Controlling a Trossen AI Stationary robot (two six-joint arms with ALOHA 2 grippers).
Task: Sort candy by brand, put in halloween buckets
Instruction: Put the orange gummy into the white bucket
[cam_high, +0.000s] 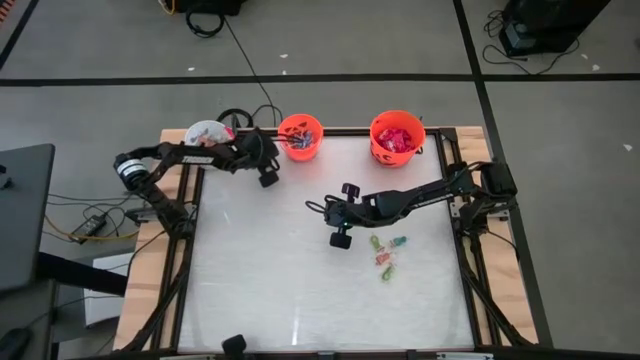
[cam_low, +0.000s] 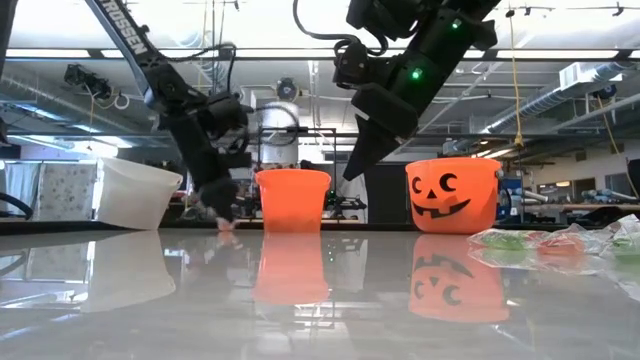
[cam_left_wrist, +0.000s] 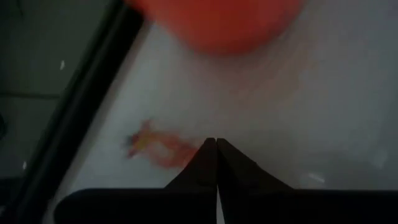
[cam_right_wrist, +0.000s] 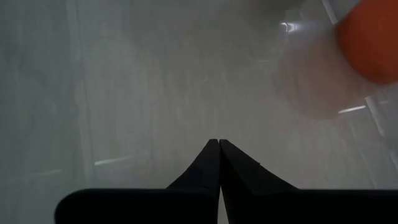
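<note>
1. Nearly done: the white bucket, small orange bucket and larger orange bucket all hold candy.
2. A few loose pieces wait mid-table; one orange piece lies by the small bucket.
3. Left gripper is down beside it, jaws pressed together; right gripper hovers mid-table, jaws together, empty.

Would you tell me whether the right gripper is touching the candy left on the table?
Apart: the high view shows the right gripper beside the candy, bare table between them.

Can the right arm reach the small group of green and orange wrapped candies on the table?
Probably yes. The right gripper, fingers shut, hangs just beside the green and orange wrapped candies, with only bare white tabletop between; it must open first.
</note>
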